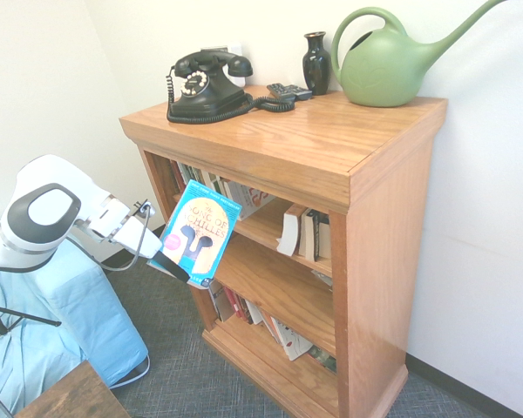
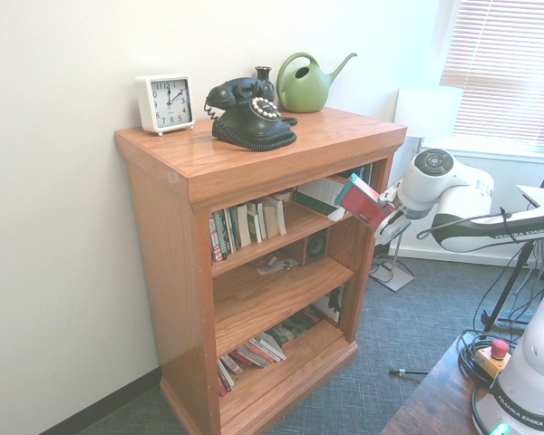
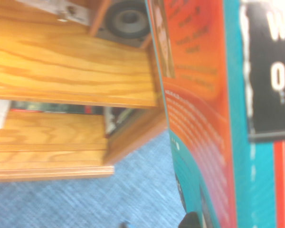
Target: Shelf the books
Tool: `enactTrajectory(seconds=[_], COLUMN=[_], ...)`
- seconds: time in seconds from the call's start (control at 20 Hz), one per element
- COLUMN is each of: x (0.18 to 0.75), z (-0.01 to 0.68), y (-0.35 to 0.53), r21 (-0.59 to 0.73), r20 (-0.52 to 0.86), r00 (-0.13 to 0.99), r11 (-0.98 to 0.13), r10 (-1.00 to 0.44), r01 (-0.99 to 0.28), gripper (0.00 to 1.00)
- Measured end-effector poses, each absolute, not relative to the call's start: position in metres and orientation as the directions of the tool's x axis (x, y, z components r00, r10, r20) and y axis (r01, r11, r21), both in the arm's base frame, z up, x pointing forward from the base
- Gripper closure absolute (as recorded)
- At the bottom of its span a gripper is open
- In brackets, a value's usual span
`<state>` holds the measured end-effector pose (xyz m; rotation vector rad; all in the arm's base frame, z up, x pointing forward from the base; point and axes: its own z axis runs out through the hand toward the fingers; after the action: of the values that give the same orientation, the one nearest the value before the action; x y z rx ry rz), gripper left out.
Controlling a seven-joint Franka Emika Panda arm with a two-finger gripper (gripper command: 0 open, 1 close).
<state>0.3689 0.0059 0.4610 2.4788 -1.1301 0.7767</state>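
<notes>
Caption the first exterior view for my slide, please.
Robot gripper holds a blue paperback in front of a wooden bookcase.

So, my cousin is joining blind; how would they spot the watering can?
Find the wooden bookcase and look on its top, where a black rotary phone sits. Past the small dark vase is the can: the only green thing up there, with a long spout.

In the wrist view, we see the book [image 3: 199, 95] cut by the picture's edge, and its small curved print is too blurred for us to read.
</notes>
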Motion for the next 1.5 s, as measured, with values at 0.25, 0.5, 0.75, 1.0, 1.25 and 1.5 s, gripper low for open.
enactTrajectory(seconds=[0.25,0.5,0.75,1.0,1.25,1.5], x=[0.39,0.411,0.433,0.458,0.477,0.492], z=[0.444,0.441,0.433,0.425,0.43,0.421], y=[0.01,0.022,0.027,0.022,0.023,0.028], r21=[0.056,0.05,0.041,-0.013,-0.066,-0.101], r20=[0.563,0.534,0.504,0.467,0.459,0.463], r00=[0.586,0.628,0.65,0.649,0.649,0.654], r11=[-0.681,-0.72,-0.735,-0.739,-0.751,-0.768], r10=[-0.582,-0.567,-0.57,-0.6,-0.607,-0.599], r01=[-0.73,-0.693,-0.677,-0.674,-0.657,-0.632], gripper=[1.0,1.0,1.0,1.0,1.0,1.0])
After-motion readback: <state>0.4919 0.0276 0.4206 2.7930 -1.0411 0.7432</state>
